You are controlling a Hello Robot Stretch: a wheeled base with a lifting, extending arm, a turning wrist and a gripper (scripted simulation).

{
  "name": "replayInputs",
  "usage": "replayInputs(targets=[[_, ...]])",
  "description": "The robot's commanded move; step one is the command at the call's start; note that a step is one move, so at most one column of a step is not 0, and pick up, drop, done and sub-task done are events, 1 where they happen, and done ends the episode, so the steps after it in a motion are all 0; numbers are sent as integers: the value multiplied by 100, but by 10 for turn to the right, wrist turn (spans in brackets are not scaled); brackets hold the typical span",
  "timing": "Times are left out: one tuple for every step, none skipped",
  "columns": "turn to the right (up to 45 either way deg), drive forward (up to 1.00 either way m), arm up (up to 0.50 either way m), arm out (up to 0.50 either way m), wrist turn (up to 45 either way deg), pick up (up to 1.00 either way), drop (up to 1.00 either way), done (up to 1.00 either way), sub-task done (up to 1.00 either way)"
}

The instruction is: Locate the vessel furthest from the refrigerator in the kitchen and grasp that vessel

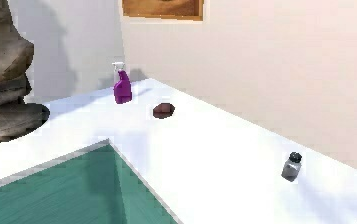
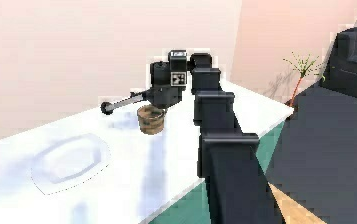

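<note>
Step in hand, by my read: closing in for grasp. Dark arm [image 2: 226, 150] reaches across white counter [image 2: 116, 195]; gripper [image 2: 110, 104] hangs close by brown vessel [image 2: 151, 121]. Whether over, beside or touching: can't tell. Vessel stands upright on counter near far wall, near clear plate [image 2: 71, 160]. Jaw state can't tell; can't tell if anything held. Forward view: spray bottle [image 1: 121, 82], dark lump [image 1: 164, 109], shaker [image 1: 291, 166] on counter. Next move calls for: fingers lined on vessel, firm hold, straight lift. Small vessel may tip if nudged.
</note>
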Motion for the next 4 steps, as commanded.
replayInputs(targets=[[0,0,0,0,210,0,0,0,0],[0,0,-16,0,0,0,0,0,0],[0,0,0,0,0,100,0,0,0],[0,0,10,0,0,0,0,0,0]])
